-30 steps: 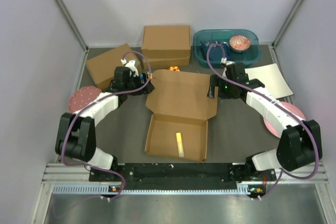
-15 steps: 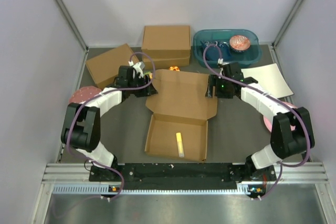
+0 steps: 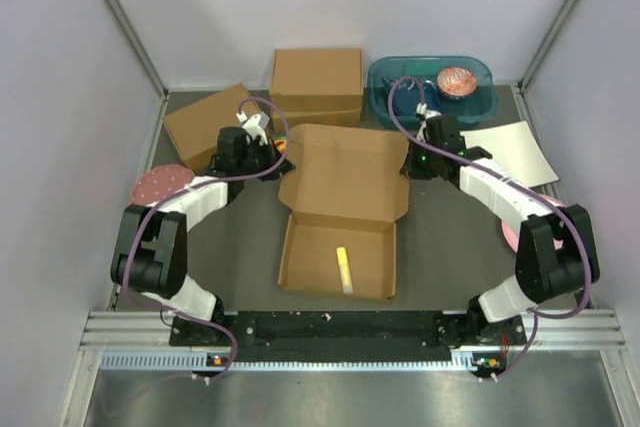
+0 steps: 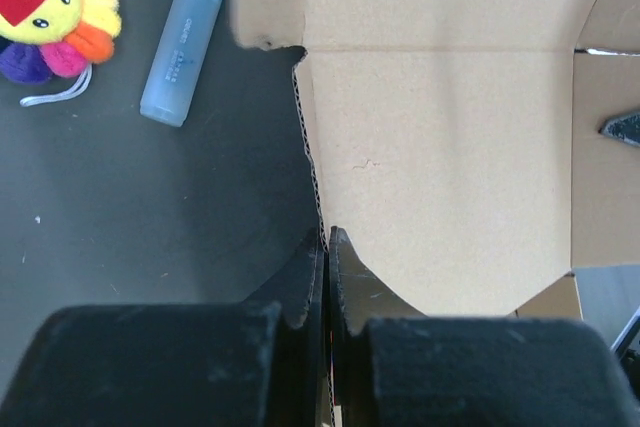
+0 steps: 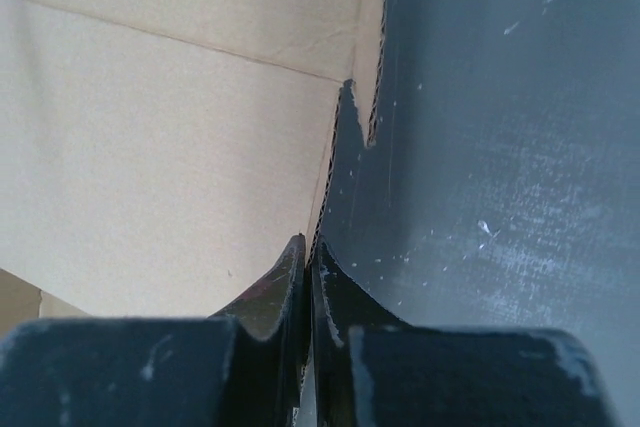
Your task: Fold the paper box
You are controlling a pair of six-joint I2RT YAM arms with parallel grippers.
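Note:
The paper box lies open mid-table: a shallow tray at the front with a yellow stick in it, and its lid behind, lifted off the mat. My left gripper is shut on the lid's left edge. In the left wrist view the fingertips pinch the corrugated edge of the cardboard. My right gripper is shut on the lid's right edge. The right wrist view shows the same pinch on the cardboard.
Two other brown boxes stand at the back, with a blue bin to their right. A white sheet lies at the right, a pink disc at the left. A blue marker and a plush flower lie behind the lid.
Both grippers have gone from open to shut on the lid's side edges. The lid's far edge has risen off the mat.

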